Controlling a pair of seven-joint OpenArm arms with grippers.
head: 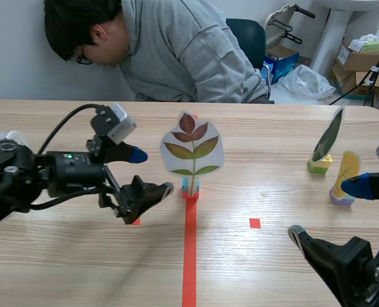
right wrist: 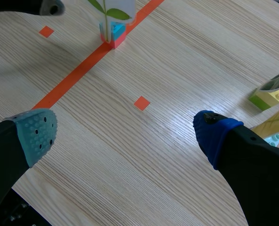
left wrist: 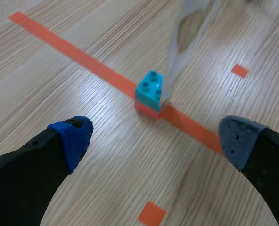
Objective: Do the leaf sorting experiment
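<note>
Standing upright on its block (head: 190,187), the leaf card (head: 193,146) lies just right of the left gripper (head: 152,171), fingers spread; right gripper (head: 324,210), also spread, well apart.

Place: research lab or office room | Signs: tape-marked wooden table (head: 273,134), stacked cardboard boxes (head: 362,61), dark office chair (head: 247,35) — a person (head: 177,51) seated across.

Leaf card (left wrist: 189,33) blurred, upper pt cut off by edge. Yellow leaf (right wrist: 275,121) partly hidden behind right gripper (right wrist: 125,134).
</note>
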